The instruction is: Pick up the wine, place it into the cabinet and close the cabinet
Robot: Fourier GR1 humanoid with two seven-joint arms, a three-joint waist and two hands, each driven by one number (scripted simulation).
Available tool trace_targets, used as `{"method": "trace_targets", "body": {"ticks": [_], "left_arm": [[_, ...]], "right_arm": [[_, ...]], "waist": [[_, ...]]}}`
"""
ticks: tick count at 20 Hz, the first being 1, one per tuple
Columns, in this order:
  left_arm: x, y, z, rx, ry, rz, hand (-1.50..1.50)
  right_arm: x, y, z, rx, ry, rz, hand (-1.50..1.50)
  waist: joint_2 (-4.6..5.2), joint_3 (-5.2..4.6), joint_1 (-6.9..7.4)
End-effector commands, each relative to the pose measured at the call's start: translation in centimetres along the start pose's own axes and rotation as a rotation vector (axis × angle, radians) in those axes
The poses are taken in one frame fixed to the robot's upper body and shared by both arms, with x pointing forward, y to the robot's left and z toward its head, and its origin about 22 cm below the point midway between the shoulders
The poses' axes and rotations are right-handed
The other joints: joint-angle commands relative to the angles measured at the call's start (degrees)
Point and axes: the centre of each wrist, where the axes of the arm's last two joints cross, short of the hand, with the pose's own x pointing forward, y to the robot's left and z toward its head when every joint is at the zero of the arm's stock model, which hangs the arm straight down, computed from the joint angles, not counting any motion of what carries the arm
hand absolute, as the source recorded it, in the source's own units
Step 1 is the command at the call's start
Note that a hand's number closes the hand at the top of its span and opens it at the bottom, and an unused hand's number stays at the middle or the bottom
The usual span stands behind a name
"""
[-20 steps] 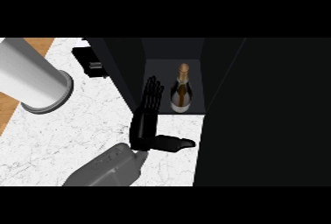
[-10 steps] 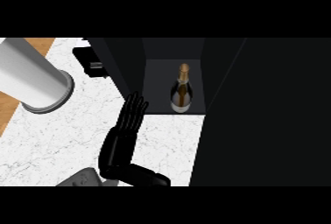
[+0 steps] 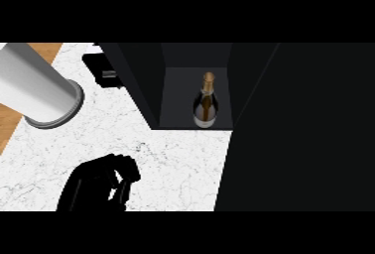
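The wine bottle [image 3: 207, 101], dark with a gold neck, stands upright inside the open dark cabinet [image 3: 176, 74] at the back of the counter. My left hand [image 3: 99, 183] is low at the left over the marble counter [image 3: 183, 149], well short of the cabinet and apart from the bottle. Its fingers are curled and hold nothing. A wide dark panel [image 3: 307, 129], which looks like the cabinet's open door, fills the right side of the view. My right hand does not show.
A large white cylinder [image 3: 36, 84] lies at the far left, partly over a wooden strip [image 3: 7, 124]. A small black object [image 3: 102, 72] sits behind it, next to the cabinet's left wall.
My left hand has drawn back from the cabinet's front toward the lower edge. Its fingers, straight before, are now curled. The bottle has not moved.
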Motion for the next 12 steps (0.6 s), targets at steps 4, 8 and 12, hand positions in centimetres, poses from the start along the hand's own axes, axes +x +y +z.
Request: {"method": "trace_targets", "body": {"ticks": [4, 8, 12], "left_arm": [[4.8, 3.8, 1.9, 0.023, 0.0, -0.025, 1.5], [5.1, 6.4, 3.3, 0.073, -0.025, -0.023, -1.5], [6.7, 7.6, 4.6, 0.111, -0.048, -0.006, -1.5]], "right_arm": [[3.1, 3.9, 1.2, 0.152, -0.075, -0.105, 1.5], [3.3, 6.5, -0.5, 0.247, -0.068, -0.128, 1.5], [4.0, 8.8, -1.7, 0.311, -0.046, -0.163, 1.5]], "waist": [[-0.13, -0.07, 0.12], [-0.08, -0.14, 0.21], [-0.16, -0.17, 0.59]]}}
